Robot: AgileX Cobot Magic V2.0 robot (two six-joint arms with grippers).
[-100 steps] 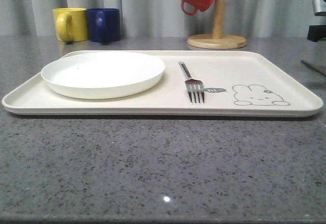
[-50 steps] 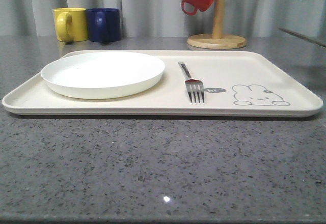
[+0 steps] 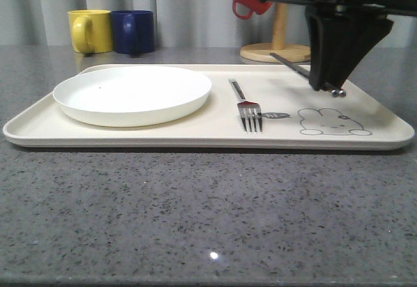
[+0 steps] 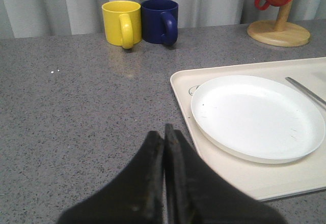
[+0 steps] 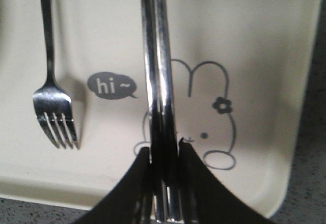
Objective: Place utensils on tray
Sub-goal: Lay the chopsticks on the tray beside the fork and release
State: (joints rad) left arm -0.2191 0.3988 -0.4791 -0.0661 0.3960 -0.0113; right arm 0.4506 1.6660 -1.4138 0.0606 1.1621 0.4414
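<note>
Over the tray's rabbit drawing, the chopsticks are held ready for setting down.

The right pincer point(image 3: 335, 90) is clamped on the pair of chopsticks point(image 5: 159, 81), which is carried above the tray point(image 3: 365, 140), directly over the rabbit drawing point(image 5: 204, 112). Their long axis is seen running parallel to the fork point(image 3: 246, 107), which already lies on the tray just beside them, between the white plate point(image 3: 132, 94) and the rabbit. A straight lowering looks to be all that is called for, with the fork kept clear. The left pincer point(image 4: 164, 137) is seen pressed together and empty over the bench point(image 4: 76, 107), well apart from the utensils; the right arm is plainly the nearer.
</note>
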